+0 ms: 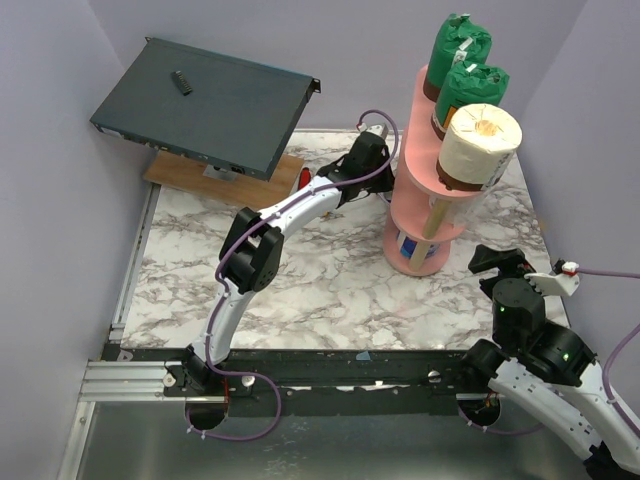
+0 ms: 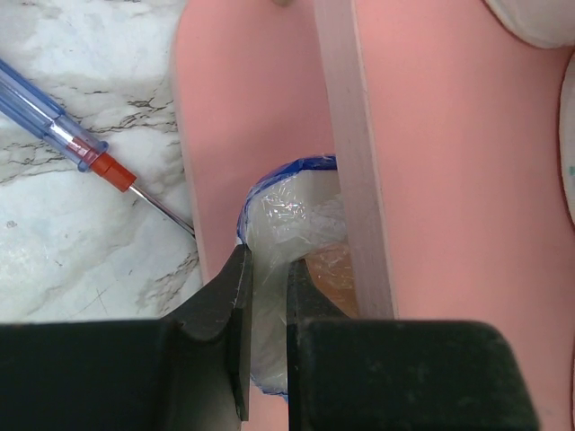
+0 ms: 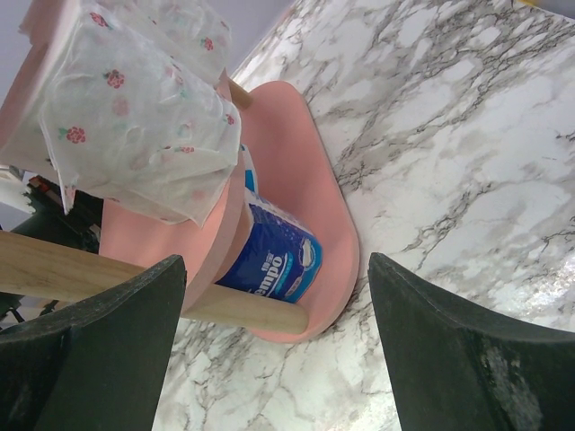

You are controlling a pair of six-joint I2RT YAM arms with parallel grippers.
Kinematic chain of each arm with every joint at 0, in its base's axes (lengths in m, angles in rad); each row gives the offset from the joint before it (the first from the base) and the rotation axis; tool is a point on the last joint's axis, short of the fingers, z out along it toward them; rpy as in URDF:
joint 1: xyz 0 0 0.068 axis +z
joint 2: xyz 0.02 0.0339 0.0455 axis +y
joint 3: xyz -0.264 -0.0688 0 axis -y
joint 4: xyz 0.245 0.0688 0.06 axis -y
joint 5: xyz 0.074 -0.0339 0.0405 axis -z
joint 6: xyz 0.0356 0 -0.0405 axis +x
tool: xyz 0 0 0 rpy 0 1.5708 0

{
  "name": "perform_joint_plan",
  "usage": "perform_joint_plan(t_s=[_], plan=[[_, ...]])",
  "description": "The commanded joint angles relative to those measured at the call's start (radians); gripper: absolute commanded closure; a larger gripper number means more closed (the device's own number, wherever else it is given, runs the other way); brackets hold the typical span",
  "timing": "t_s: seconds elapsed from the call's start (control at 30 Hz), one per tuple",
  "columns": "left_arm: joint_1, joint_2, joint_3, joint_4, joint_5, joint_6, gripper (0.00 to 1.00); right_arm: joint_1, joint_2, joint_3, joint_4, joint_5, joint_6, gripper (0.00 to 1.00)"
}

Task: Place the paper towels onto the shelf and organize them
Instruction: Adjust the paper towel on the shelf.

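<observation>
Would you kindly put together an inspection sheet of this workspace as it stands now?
Surface: marble-patterned table, no spills seen.
Job's things: pink shelf; the top tier holds two green-wrapped rolls and a white roll, the middle tier a floral-wrapped roll, and the bottom tier a blue-and-white wrapped roll.
Clutter: dark grey metal box tilted on a wooden board; screwdriver beside the shelf.
Grippers: left tool shut on the wrap of a blue-edged roll under a shelf board; right tool open, empty, facing the shelf.
Cables: purple cable loops at the left wrist, near the shelf.
Surroundings: lilac walls; nothing else seen.
</observation>
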Motion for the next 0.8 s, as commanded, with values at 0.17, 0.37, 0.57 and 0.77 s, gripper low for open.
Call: perform_joint_plan(t_s=[0.17, 0.37, 0.57, 0.77], plan=[[-0.017, 0.000, 0.007, 0.118, 0.121, 0.001, 0.92, 0.008, 0.003, -0.016, 0.015, 0.046, 0.000, 0.15], [-0.018, -0.017, -0.018, 0.114, 0.134, -0.005, 0.70, 0.008, -0.003, -0.015, 0.013, 0.046, 0.000, 0.15], [-0.017, -0.055, -0.048, 0.112, 0.126, -0.005, 0.55, 0.009, -0.003, -0.016, 0.016, 0.046, -0.002, 0.14], [-0.014, -0.093, -0.081, 0.107, 0.114, -0.003, 0.47, 0.008, -0.004, -0.015, 0.016, 0.045, -0.004, 0.15]])
